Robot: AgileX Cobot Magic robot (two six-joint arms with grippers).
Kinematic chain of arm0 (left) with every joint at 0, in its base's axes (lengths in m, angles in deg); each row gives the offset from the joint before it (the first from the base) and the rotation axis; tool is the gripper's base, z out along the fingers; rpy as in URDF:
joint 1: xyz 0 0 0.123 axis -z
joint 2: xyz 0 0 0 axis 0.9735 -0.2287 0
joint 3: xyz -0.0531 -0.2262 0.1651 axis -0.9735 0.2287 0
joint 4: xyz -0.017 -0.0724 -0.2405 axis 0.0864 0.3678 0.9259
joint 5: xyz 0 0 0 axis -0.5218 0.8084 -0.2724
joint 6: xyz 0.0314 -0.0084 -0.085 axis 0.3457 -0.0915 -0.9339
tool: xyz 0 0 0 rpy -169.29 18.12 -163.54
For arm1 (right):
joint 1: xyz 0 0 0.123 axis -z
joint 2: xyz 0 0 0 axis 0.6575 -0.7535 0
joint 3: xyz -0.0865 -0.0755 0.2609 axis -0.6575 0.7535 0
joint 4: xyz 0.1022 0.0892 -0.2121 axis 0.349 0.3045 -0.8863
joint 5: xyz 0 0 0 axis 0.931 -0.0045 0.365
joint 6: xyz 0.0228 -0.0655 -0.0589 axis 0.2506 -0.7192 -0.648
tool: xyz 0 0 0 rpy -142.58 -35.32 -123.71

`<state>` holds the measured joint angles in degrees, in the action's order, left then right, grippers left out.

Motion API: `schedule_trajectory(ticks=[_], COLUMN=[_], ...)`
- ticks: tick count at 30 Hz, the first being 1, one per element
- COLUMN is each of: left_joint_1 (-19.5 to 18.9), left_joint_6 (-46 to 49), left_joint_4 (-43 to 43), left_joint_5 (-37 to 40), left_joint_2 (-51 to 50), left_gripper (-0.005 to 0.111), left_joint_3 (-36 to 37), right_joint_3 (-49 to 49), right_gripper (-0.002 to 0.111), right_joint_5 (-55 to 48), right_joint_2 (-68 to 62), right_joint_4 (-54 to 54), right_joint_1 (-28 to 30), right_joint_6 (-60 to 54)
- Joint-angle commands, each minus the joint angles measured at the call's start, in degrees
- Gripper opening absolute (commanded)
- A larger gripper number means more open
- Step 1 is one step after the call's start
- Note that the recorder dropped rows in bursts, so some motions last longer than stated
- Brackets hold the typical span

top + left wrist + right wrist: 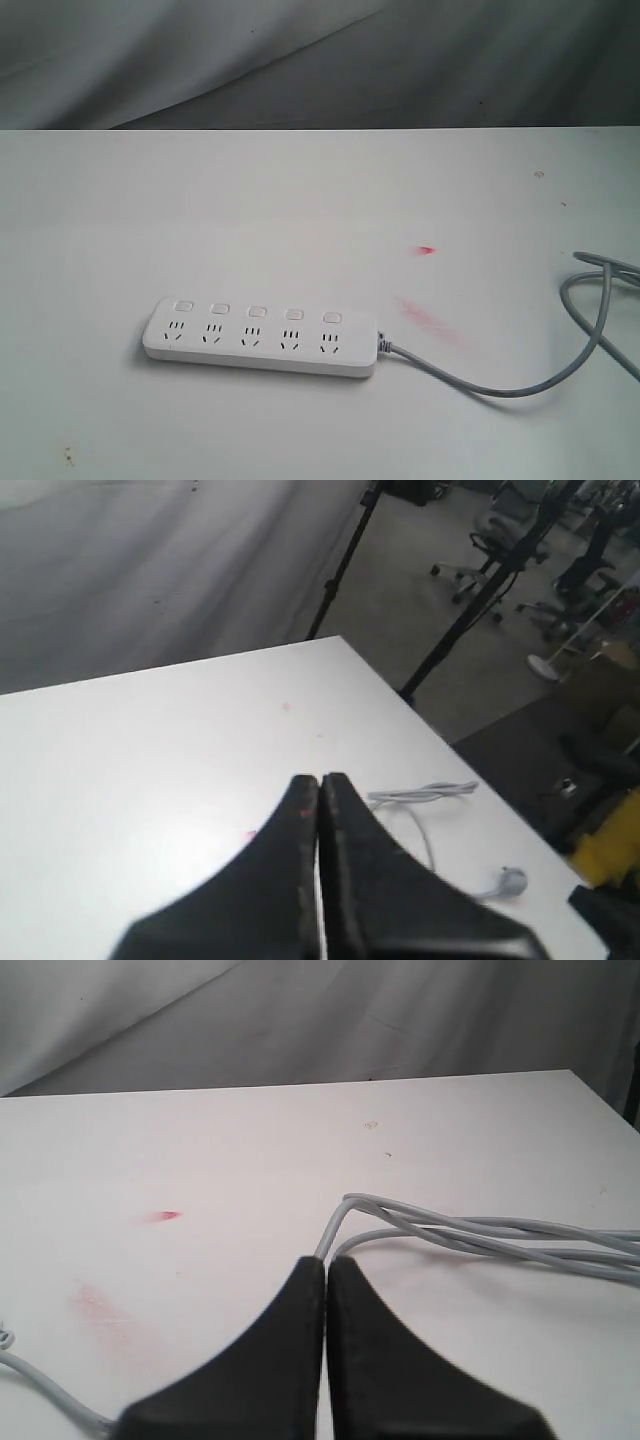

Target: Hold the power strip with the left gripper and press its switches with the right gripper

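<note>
Power strip (262,337) lies flat on the white desk (300,200), front-centre in ext. view, sockets up, w/ five switches (256,312) in a row along its far edge. Grey cable (500,385) leaves its right end & curves off to the right. Left pincer (319,780) is closed, tips together, above bare desk. Right pincer (325,1262) is closed too, cable loops just past its tips. Farther back: red smear (428,320), small red spot (426,250), then grey cloth backdrop (300,60).

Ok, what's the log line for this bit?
power strip: flat on table, untouched | left gripper: fingers shut, empty | right gripper: fingers shut, empty
</note>
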<state>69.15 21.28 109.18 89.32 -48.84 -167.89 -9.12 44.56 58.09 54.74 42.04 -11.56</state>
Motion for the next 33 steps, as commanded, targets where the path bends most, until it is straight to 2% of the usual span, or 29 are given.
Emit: schedule_trajectory(ticks=[1,3,9,15,17,19,22,24,33], left_joint_1=[2.4,3.9,4.9,4.9,4.9,4.9,4.9,4.9,4.9], left_joint_6=[-0.5,-0.5,-0.2,-5.1,-11.2,-21.4,-38.2,-42.5,-42.8], left_joint_4=[-14.5,-21.7,-26.9,-34.1,-39.5,-46.9,-57.9,-61.0,-61.2], left_joint_5=[-3.1,-4.4,-10.5,-13.6,-14.9,-17.0,-19.8,-21.3,-30.0], left_joint_2=[5.5,9.4,22.6,36.0,39.7,42.4,46.1,47.9,54.9], left_gripper=[0.001,0.001,0.001,0.001,0.001,0.001,0.001,0.001,0.001], left_joint_3=[-0.5,-0.3,-0.3,-0.3,0.5,2.3,7.5,11.4,35.2], right_joint_3=[0.2,0.2,0.2,0.2,0.2,0.2,0.2,0.2,0.2], right_gripper=[0.001,0.001,0.001,0.001,0.001,0.001,0.001,0.001,0.001], right_joint_5=[0.1,0.1,0.1,0.1,0.1,0.1,0.1,0.1,0.1], right_joint_2=[0.4,0.4,0.4,0.4,0.4,0.4,0.4,0.4,0.4], right_joint_4=[-0.7,-0.7,-0.7,-0.7,-0.7,-0.7,-0.7,-0.7,-0.7], right_joint_1=[0.4,0.4,0.4,0.4,0.4,0.4,0.4,0.4,0.4], right_joint_6=[0.0,0.0,0.0,0.0,0.0,0.0,0.0,0.0,0.0])
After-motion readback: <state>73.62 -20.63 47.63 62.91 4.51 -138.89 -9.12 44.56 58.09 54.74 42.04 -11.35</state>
